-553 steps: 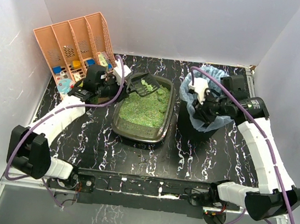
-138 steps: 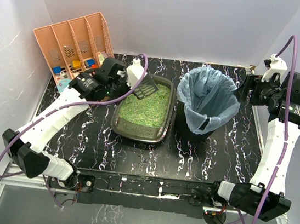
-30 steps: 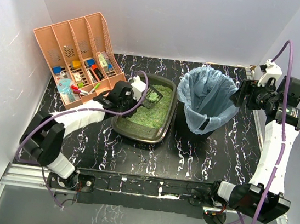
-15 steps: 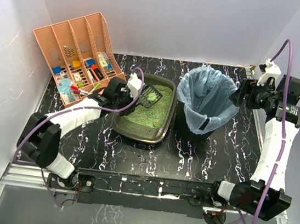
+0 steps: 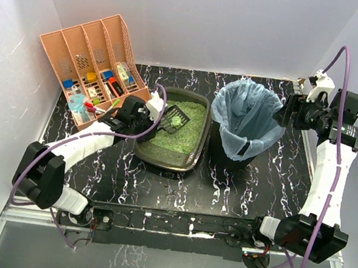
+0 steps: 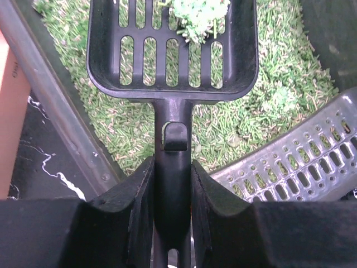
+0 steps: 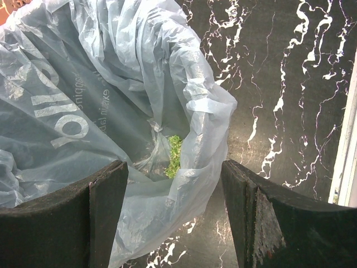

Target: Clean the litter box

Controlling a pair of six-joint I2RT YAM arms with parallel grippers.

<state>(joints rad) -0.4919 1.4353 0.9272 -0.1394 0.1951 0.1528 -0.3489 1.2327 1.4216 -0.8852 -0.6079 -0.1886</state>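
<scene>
The litter box (image 5: 162,162) is a dark olive tray of green litter (image 5: 185,135) at the table's middle; its left wall (image 6: 61,123) also shows in the left wrist view. My left gripper (image 5: 148,118) (image 6: 173,184) is shut on the handle of a black slotted scoop (image 5: 176,116) (image 6: 173,50). The scoop hangs over the litter's left half with a pale green clump (image 6: 198,14) in its far end. My right gripper (image 5: 287,112) (image 7: 174,190) stands open and holds nothing, above the right rim of the black bin (image 5: 235,156) and its pale blue bag (image 7: 111,84).
Green litter (image 7: 174,156) lies in a fold of the bag. A grey perforated piece (image 6: 301,167) lies over the litter to the scoop's right. The peach-orange organiser (image 5: 92,63) with small items stands at the back left, close to my left arm. White walls enclose the table.
My left gripper has come down a little with the scoop, which stays over the litter. The right arm has moved to the right.
</scene>
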